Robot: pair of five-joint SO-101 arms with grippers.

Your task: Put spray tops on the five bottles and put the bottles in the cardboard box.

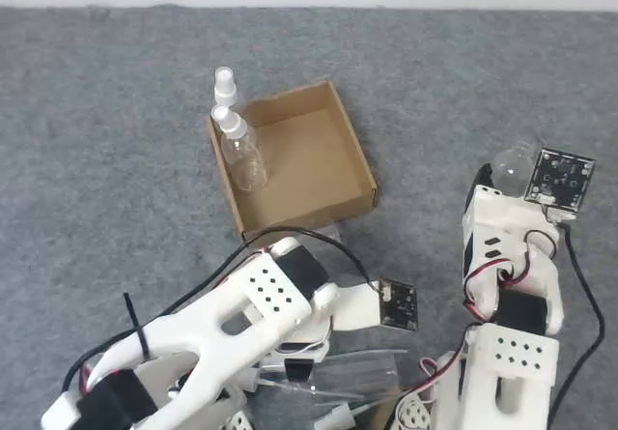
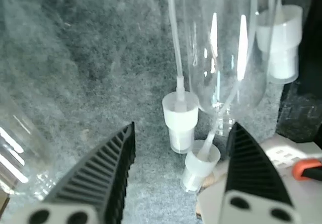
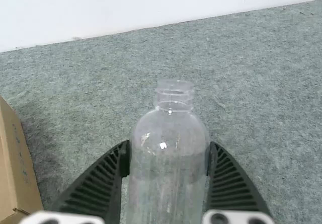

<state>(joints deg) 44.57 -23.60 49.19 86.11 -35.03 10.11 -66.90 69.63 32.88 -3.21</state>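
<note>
My right gripper point(image 3: 168, 151) is shut on a clear bottle point(image 3: 168, 143) with a bare neck, held off to the right of the cardboard box point(image 1: 319, 174); that bottle point(image 1: 512, 164) also shows from above. My left gripper point(image 2: 183, 128) is open low over the mat near the front edge, with two white spray tops point(image 2: 180, 117) point(image 2: 199, 164) lying between its fingers point(image 2: 103, 176). A clear bottle point(image 2: 226, 53) lies just beyond them, and a third spray top point(image 2: 282, 40) is beside it. Two capped bottles point(image 1: 241, 150) point(image 1: 225, 86) are at the box's far left corner.
Another clear bottle point(image 2: 17, 148) lies close beside the left gripper. The box's corner point(image 3: 15, 173) is near the right gripper. Grey mat point(image 1: 116, 159) spreads open to the left and behind the box. Cables trail from both arms at the front.
</note>
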